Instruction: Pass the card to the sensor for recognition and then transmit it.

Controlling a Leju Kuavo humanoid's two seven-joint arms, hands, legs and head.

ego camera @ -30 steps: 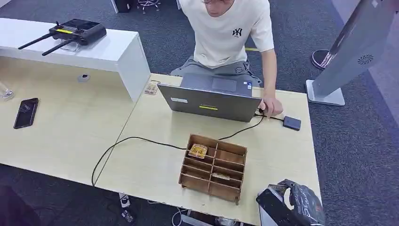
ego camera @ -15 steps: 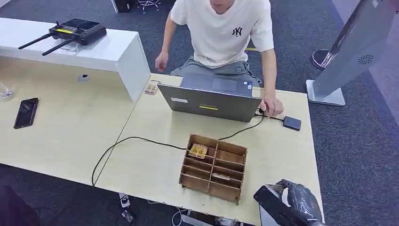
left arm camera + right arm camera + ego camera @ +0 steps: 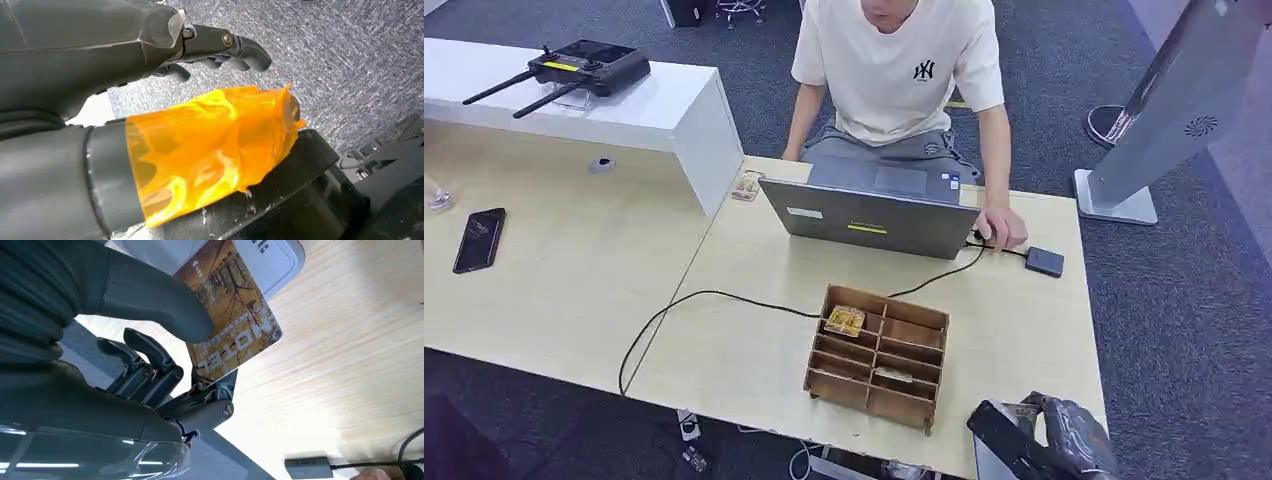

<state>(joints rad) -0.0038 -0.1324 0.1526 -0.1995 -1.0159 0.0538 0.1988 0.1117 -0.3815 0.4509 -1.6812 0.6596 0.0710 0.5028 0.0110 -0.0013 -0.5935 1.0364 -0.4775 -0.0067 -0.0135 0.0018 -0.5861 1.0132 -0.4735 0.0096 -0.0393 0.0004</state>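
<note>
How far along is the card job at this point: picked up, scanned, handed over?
Picked up: the right hand pinches the card between thumb and fingers. In hand: in the right wrist view the card sits against a white device, probably the sensor, at the table's near right corner. Whether it has read, I can't tell. Left: passing the card on. The left hand holds nothing.

The tabletop (image 3: pixel 744 350) looks like pale wood-grain laminate, pretty matt, and the divided box (image 3: pixel 879 355) is plain brown wood. Card (image 3: pixel 232 325) has a glossy printed face, floor's rough grey carpet (image 3: pixel 1184 330).
</note>
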